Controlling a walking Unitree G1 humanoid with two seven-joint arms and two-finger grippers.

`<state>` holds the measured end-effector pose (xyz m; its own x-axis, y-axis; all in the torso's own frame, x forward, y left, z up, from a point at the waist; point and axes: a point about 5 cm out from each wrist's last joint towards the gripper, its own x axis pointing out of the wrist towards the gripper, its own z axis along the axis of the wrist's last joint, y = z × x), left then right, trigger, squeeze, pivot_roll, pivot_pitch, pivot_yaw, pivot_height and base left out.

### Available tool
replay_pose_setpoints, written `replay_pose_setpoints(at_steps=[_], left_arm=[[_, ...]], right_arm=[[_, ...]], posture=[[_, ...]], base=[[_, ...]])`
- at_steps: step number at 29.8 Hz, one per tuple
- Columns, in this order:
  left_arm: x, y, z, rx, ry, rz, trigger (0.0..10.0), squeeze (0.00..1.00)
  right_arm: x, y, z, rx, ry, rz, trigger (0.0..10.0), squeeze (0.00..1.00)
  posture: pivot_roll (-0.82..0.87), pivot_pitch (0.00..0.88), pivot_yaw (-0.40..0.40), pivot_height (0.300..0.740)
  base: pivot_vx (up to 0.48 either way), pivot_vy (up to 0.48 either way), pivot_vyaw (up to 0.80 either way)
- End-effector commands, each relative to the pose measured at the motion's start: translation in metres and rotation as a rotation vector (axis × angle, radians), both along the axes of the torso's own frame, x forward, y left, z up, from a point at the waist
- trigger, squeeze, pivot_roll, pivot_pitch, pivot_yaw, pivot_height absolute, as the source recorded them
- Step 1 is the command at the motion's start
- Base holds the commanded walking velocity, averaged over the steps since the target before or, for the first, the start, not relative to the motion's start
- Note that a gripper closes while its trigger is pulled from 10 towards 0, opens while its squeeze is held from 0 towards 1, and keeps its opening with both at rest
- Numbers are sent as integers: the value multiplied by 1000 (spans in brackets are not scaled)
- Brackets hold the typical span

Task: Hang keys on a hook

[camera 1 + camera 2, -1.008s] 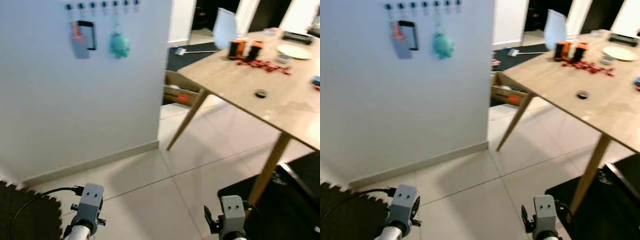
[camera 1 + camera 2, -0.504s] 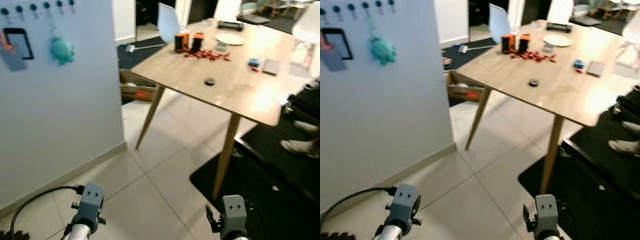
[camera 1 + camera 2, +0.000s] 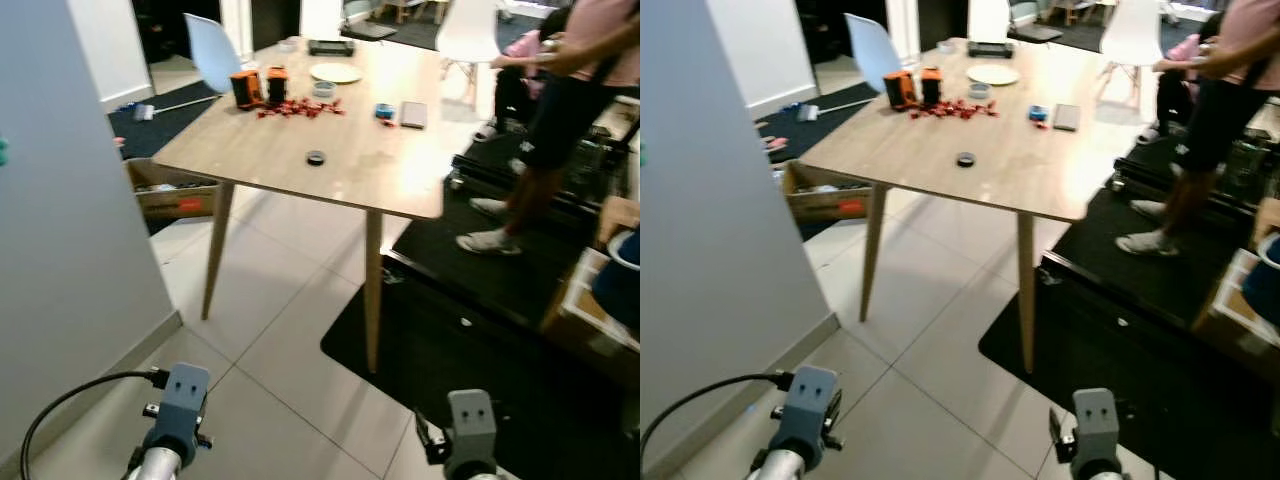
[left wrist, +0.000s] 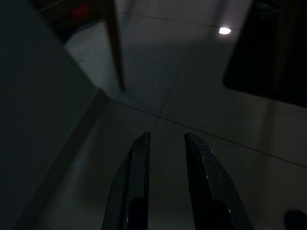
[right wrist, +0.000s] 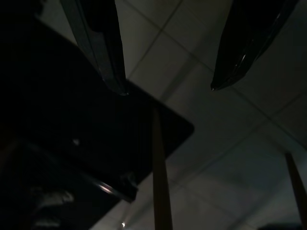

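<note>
No keys can be made out for certain. A light wooden table (image 3: 360,175) stands ahead, and several small things lie on it: a black round piece (image 3: 316,157), a red scatter (image 3: 300,107), a small blue item (image 3: 384,110) and a flat grey one (image 3: 412,114). The grey wall (image 3: 60,250) fills the left side, with a sliver of teal (image 3: 2,150) at the picture's edge. Both arms hang low over the floor tiles. My left gripper (image 4: 166,135) is slightly open and holds nothing. My right gripper (image 5: 168,91) is wide open and holds nothing, above a black mat.
A person (image 3: 560,90) stands at the table's right on a black mat (image 3: 470,330). Two orange-black cans (image 3: 257,85), a plate (image 3: 335,72) and a pale blue chair (image 3: 205,45) are at the far end. A cardboard box (image 3: 170,190) lies under the table.
The camera has swung to the right: the wall with its hooks and hanging things slid out at the left, and the table and a person came into view. Both arms hang as before.
</note>
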<state>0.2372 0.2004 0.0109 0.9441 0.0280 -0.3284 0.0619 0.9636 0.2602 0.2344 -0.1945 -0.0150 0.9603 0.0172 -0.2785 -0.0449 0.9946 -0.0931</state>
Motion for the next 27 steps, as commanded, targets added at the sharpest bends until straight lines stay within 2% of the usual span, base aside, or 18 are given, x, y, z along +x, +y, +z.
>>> replay_pose_setpoints(at_steps=[1, 14, 18, 20, 23, 27], left_arm=[[-5, -1, -7, -1, 31, 0, 10000, 0], [-3, -1, -6, -1, 27, 0, 10000, 0], [1, -1, 0, -7, 1, 2, 10000, 0], [6, -2, 9, -14, -37, 0, 10000, 0], [22, -4, 36, -26, -146, -9, 10000, 0], [32, -9, 60, -55, -245, -34, 10000, 0]], right_arm=[[-6, -2, -5, -2, 25, -5, 10000, 0], [-3, -2, -4, -4, 23, -4, 10000, 0], [-1, -1, -1, -4, 7, -1, 10000, 0], [1, 0, 2, -6, -17, 5, 10000, 0], [11, 4, 15, -2, -86, 17, 10000, 0], [21, 7, 30, 0, -163, 28, 10000, 0]], posture=[[87, 153, -7, 740], [87, 146, -6, 740], [88, 147, -5, 740], [88, 147, -4, 740], [90, 150, -4, 740], [88, 151, -3, 740]], base=[[0, 0, -788], [0, 0, -778], [0, 0, -322], [0, 0, 0], [0, 0, 0], [0, 0, 0]])
